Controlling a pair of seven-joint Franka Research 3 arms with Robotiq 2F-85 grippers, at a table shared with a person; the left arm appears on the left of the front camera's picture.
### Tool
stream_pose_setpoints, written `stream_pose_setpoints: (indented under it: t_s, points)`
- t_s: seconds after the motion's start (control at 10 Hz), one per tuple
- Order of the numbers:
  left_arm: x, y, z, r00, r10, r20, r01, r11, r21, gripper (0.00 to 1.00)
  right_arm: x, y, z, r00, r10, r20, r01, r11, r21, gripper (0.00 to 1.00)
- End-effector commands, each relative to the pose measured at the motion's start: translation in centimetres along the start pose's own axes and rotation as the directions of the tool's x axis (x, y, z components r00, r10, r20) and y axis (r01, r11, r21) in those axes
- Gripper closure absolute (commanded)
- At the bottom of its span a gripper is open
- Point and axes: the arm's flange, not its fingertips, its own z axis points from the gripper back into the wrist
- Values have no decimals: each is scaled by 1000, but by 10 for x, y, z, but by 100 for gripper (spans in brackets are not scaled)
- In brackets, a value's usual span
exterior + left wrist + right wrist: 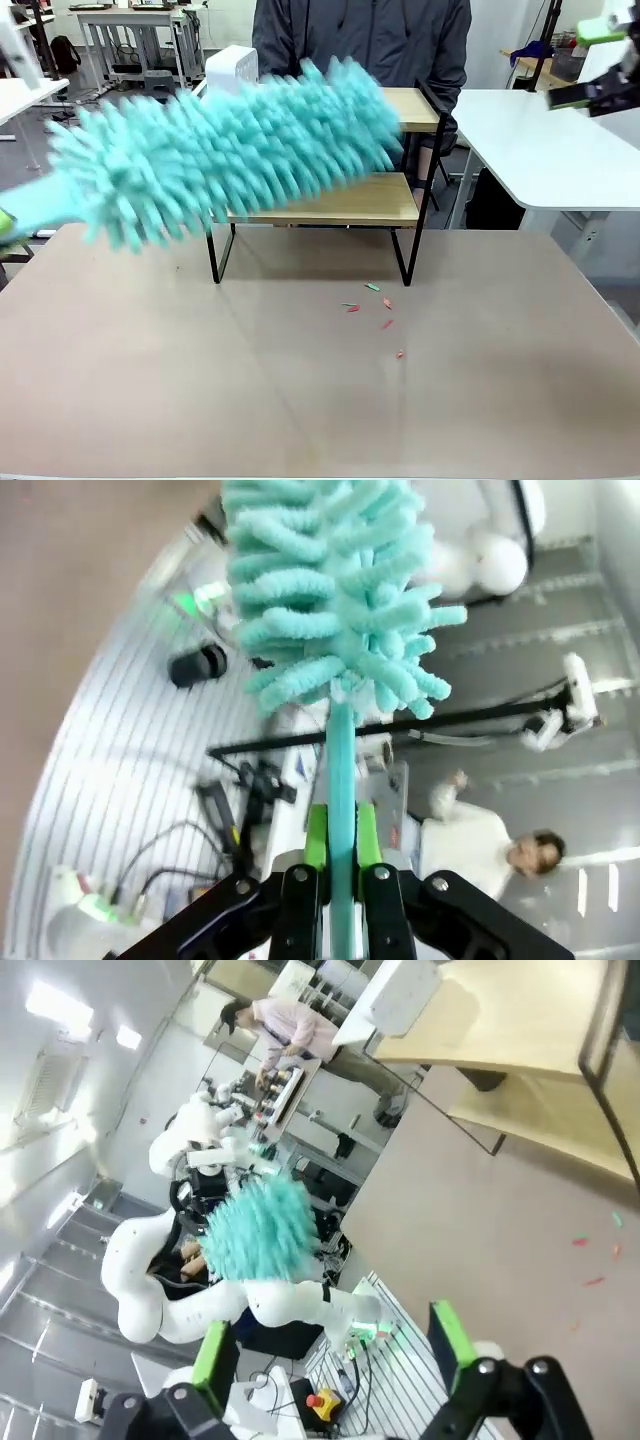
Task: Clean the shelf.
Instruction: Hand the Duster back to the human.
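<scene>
Shelf (pixel 400 200) behind duster (pixel 230 160) clamped in left end effector (pixel 340 880); right end effector (pixel 335 1360) apart, well off shelf

The shelf (pixel 340 200) stands on the table (pixel 150 380), coloured scraps (pixel 380 310) just before it.

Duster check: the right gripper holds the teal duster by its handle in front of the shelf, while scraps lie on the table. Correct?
Not quite: the left gripper is the one clamped on the duster handle, as the left wrist view shows. The right gripper is open. The shelf and scraps are as stated.
</scene>
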Motion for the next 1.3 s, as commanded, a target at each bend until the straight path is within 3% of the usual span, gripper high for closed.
stream_pose_setpoints:
  t_s: [0.0, 0.3, 0.5, 0.6, 0.9, 1.2]
  points:
    - [34, 3, -8, 972, -45, -231, 30, 997, -67, 88, 41, -6, -35, 993, 67, -101, -60, 996, 70, 0]
    - [68, 22, -44, 931, -49, -363, 7, 993, -117, 88, 60, -32, -113, 921, 12, -389, 62, 982, 176, 0]
    - [78, 28, -51, 926, -56, -374, -4, 988, -156, 88, 47, -32, -158, 826, 58, -561, 124, 952, 280, 0]
    - [79, 30, -49, 930, -59, -362, 1, 987, -160, 88, 34, -28, -171, 739, 70, -670, 134, 959, 249, 0]
    - [87, 41, -48, 958, -29, -286, -20, 986, -168, 88, 1, -13, -187, 651, 108, -751, 114, 965, 238, 0]
    - [94, 43, -47, 976, -64, -210, 19, 979, -205, 88, -6, -14, -183, 663, 107, -741, 113, 964, 240, 0]
